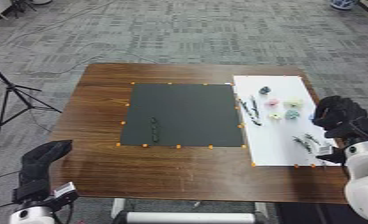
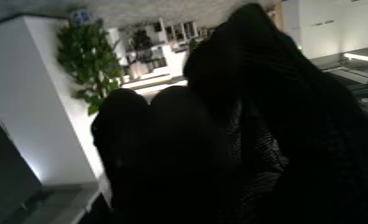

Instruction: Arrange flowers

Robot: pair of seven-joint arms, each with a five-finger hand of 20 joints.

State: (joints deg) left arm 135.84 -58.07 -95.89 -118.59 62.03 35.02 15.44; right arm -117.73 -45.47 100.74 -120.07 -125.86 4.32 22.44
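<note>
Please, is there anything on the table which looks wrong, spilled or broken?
Nothing clearly stands out: I see no spill or breakage. One green stem lies alone on the dark mat, apart from the flowers on the white sheet, but for flower arranging this seems normal.

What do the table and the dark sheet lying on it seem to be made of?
The table looks like brown wood or wood veneer, judging by its streaky grain, with a smooth finish. The dark sheet has a flat, even, dull surface, so perhaps matte card or felt.
</note>
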